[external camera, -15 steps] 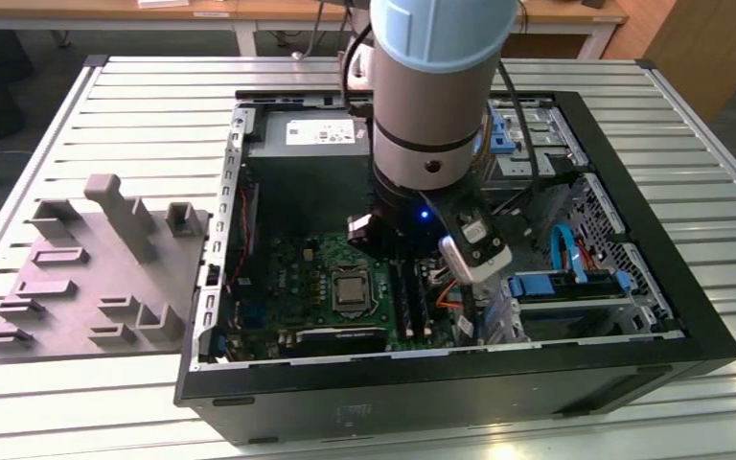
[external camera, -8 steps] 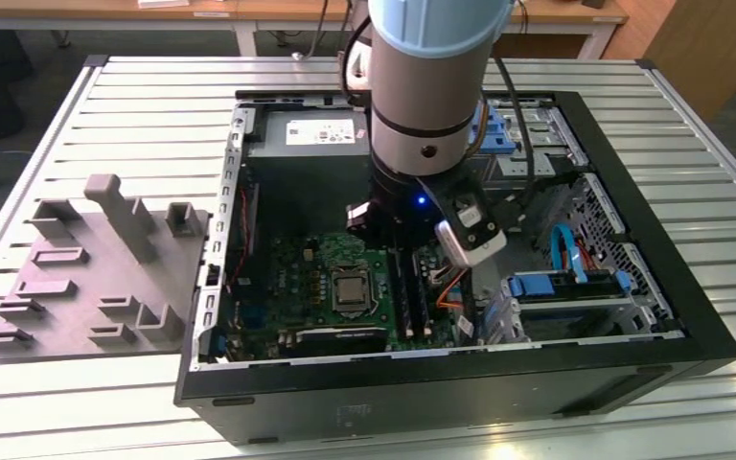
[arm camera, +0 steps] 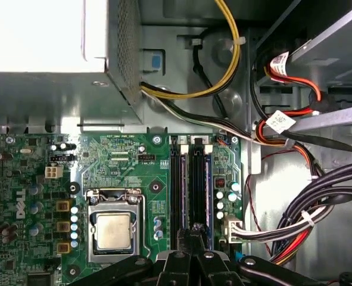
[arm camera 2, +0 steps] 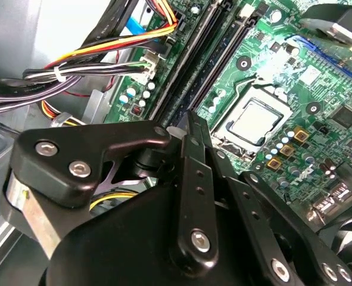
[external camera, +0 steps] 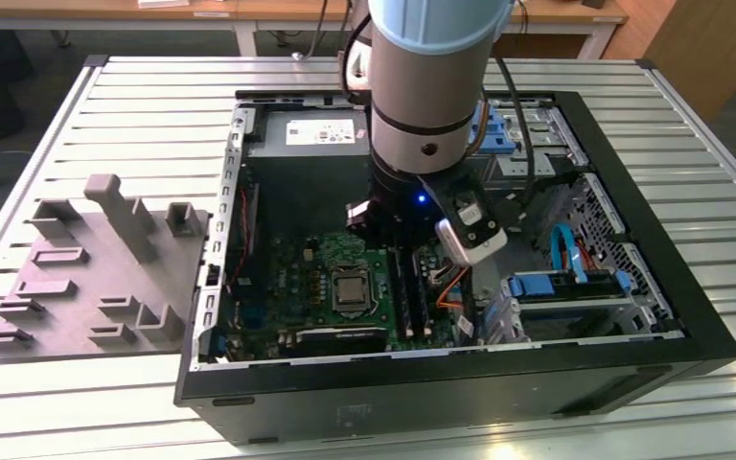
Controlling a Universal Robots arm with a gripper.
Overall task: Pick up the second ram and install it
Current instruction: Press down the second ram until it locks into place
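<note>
My gripper (external camera: 394, 238) hangs inside the open computer case, over the two long memory slots beside the processor socket (arm camera: 113, 229). In both wrist views its black fingers (arm camera 2: 190, 128) are pressed together. Their tips (arm camera: 195, 233) sit above the slots, closer to the one nearer the socket. The second ram (arm camera: 201, 190) shows edge-on as a thin dark-blue strip running out from between the fingers along that slot. How deep it sits in the slot is hidden by the fingers. The neighbouring slot (arm camera: 176, 190) lies on the side away from the socket.
The green board (external camera: 342, 278) lies in the black case (external camera: 471, 393). Bundles of coloured cables (arm camera: 295, 214) run close beside the slots, and a metal power supply box (arm camera: 50, 53) is beyond them. A grey foam tray (external camera: 87, 268) with moulded holders sits at the exterior view's left.
</note>
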